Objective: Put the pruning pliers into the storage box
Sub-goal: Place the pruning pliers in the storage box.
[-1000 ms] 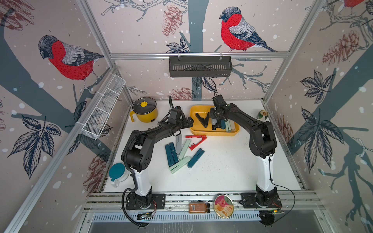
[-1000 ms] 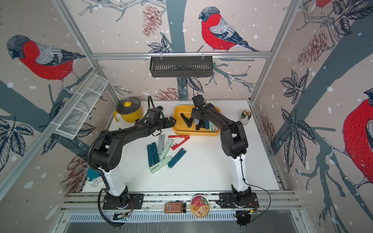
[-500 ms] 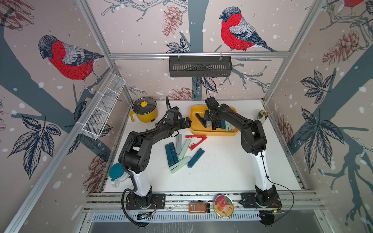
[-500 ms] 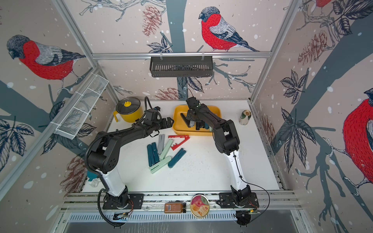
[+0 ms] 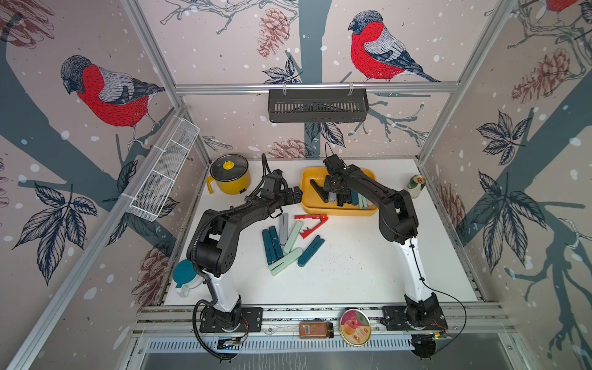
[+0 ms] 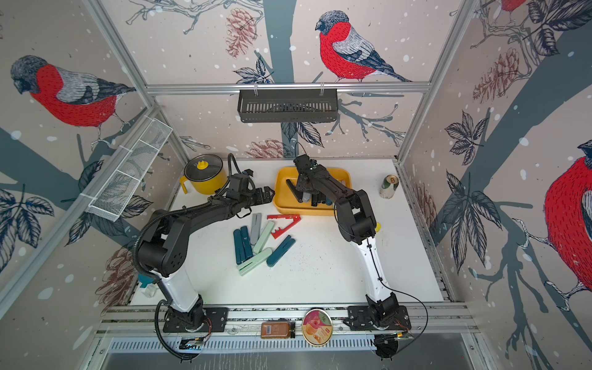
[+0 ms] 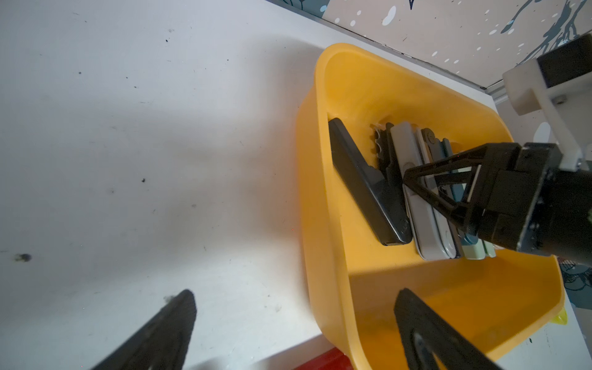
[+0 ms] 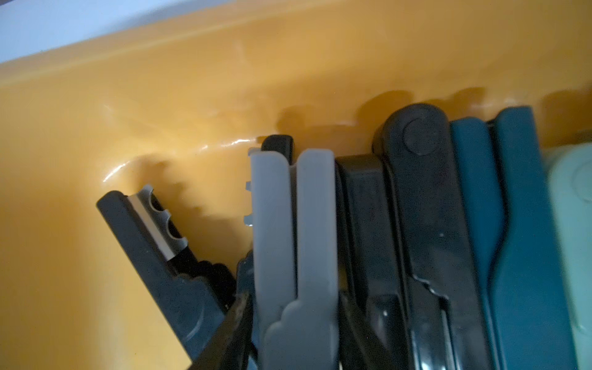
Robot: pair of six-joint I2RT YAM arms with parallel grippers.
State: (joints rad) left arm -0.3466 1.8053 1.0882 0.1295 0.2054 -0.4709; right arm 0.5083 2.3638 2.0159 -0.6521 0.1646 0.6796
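The yellow storage box (image 5: 339,212) (image 6: 307,211) stands at the back of the white table. Black, grey, teal and mint pruning pliers lie side by side in it. My right gripper (image 5: 334,198) (image 8: 294,301) reaches down into it. Its fingers stand slightly apart on either side of the grey pliers (image 8: 294,224) (image 7: 423,224), beside spread black pliers (image 8: 153,256). My left gripper (image 5: 296,195) (image 7: 296,294) hangs wide open and empty over the box's left wall (image 7: 323,224). On the table lie red pliers (image 5: 312,222), grey pliers (image 5: 283,224), and several teal (image 5: 271,245) and mint (image 5: 285,261) ones.
A round yellow pot (image 5: 229,174) stands at the back left and a can (image 5: 416,185) at the back right. A black slotted rack (image 5: 317,105) hangs on the back rail, a white wire basket (image 5: 163,173) on the left wall. A teal-lidded jar (image 5: 184,277) sits front left.
My right gripper has moved left and down inside the box, and its jaws have parted a little around the grey pliers. The left arm has hardly moved.
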